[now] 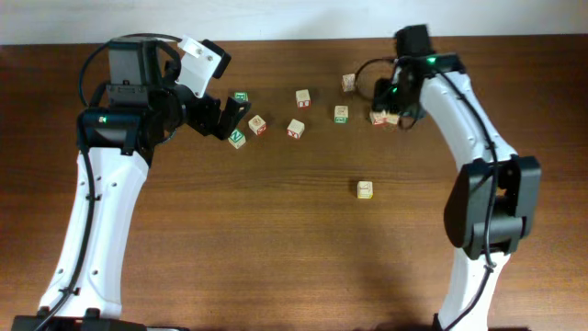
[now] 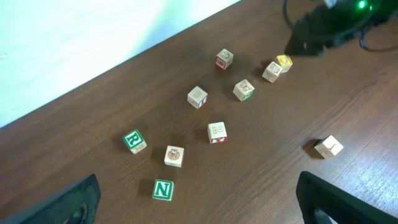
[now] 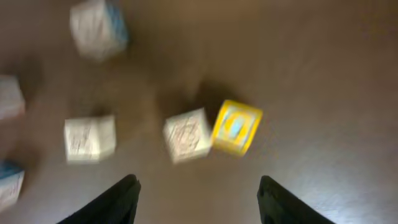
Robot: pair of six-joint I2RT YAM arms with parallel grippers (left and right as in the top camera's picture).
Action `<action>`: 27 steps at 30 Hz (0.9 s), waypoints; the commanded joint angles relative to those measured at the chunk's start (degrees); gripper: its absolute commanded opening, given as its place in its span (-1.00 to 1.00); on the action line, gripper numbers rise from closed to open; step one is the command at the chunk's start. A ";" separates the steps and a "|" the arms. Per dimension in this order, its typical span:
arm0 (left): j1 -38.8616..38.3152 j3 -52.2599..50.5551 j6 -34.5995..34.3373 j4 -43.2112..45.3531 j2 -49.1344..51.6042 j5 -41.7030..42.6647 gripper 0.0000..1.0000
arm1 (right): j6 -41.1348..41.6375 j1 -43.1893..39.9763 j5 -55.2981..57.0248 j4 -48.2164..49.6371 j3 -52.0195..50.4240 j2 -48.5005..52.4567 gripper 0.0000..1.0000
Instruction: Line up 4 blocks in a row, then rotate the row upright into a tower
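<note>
Brown wooden tabletop [image 1: 276, 257] fills the overhead view. Two white-and-black robot arms reach in from its near edge. The left arm [image 1: 96, 221] bends toward the left part of a loose scatter of small wooden letter blocks. The right arm [image 1: 482, 184] bends over the right end of that scatter.

The left end effector [image 2: 198, 180] hangs above the tabletop with its fingers spread wide and nothing between them. The right end effector [image 3: 198, 183] also has its fingers apart and holds nothing. Its wrist view is blurred.

Ten blocks lie on the tabletop.
- The green N block [image 2: 163, 189] shows its white letter on top. It sits at the near left of the group, just in front of the left end effector.
- The yellow block [image 3: 236, 127] sits just ahead of the right end effector's open fingers, not between them. It touches the red-marked block [image 1: 378, 117] on its left.
- The plain pale block [image 1: 365, 189] lies alone, well apart from the rest, nearer the front edge and between the two arms.

The six other blocks form a loose band across the middle.
- A green R block [image 2: 134, 140] lies near the N block.
- A red-printed block [image 2: 174, 155] sits between the R and N blocks, slightly to their right.
- A red-edged block [image 2: 216, 132] comes next, further right.
- A pale block [image 2: 197, 96] lies behind the red-edged one.
- A green-printed block [image 2: 244, 89] lies near the touching pair.
- A far block [image 2: 224, 58] is closest to the back edge.
</note>
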 commanded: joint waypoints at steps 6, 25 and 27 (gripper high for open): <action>-0.02 1.27 0.48 0.15 0.35 0.98 0.98 | 4.90 -1.31 5.42 9.77 0.33 4.94 0.24; -0.02 1.27 0.48 0.15 0.35 0.98 0.98 | 12.00 -1.20 4.57 5.49 0.50 10.36 -0.53; -0.02 1.27 0.48 0.15 0.35 0.98 0.98 | 11.82 -1.20 3.04 1.49 0.52 9.79 -0.57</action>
